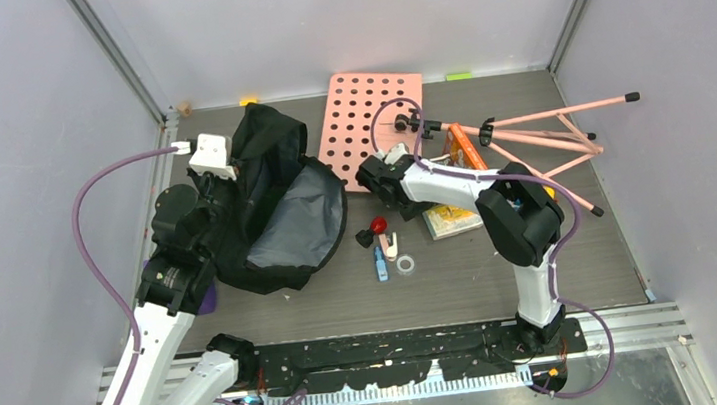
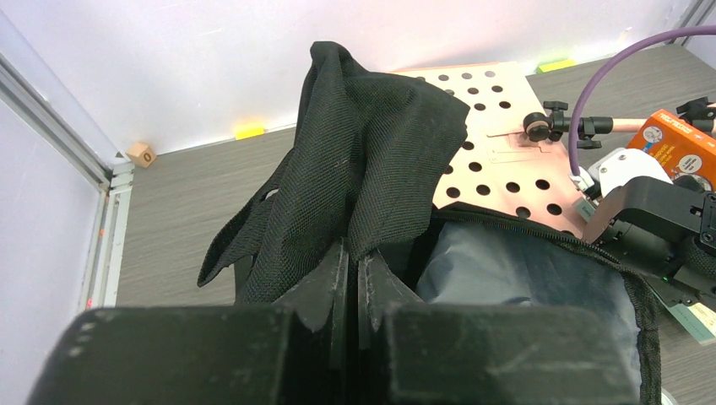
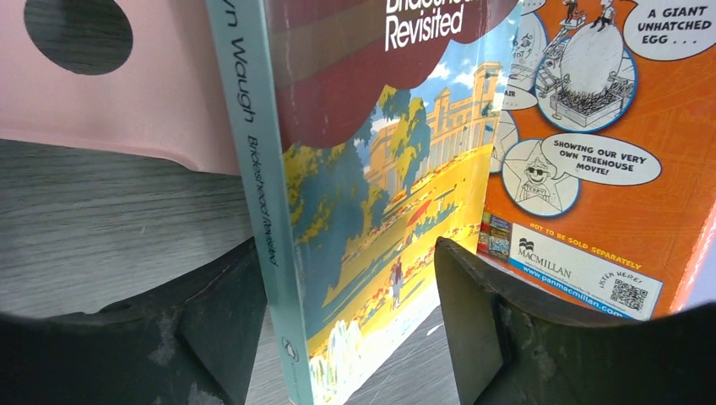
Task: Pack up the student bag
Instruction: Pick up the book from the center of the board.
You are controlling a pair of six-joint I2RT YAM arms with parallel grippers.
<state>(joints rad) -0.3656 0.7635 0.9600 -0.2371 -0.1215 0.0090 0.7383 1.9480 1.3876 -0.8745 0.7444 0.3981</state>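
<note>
The student bag [image 1: 280, 211] lies by the left edge of the bench [image 1: 503, 278]. Its grey-lined mouth gapes toward the middle, where the books are. The left gripper [image 2: 353, 253] is clamped on a fold of the bag's black fabric and holds the flap up. That leaves the right arm as the nearer one to the books.

The right gripper [image 3: 348, 253] stands wide, its jaws straddling a paperback [image 3: 371, 211] whose spine runs lengthwise between them. From this close I cannot tell whether either pad touches it. From there the bag lies to the left, across the pink perforated board [image 1: 370, 111].

The paperback's cover and spine read "Brideshead Revisited", with "…n Waugh" on the spine. The orange book [image 3: 608, 126] beside it reads "A GIANT UNHATCHED EGG…", "SHOWING OUR VERY OWN TREEHOUSE MOVIE!", "NOT TO BE SOLD SEPARATELY" and "MACMILLAN".
</note>
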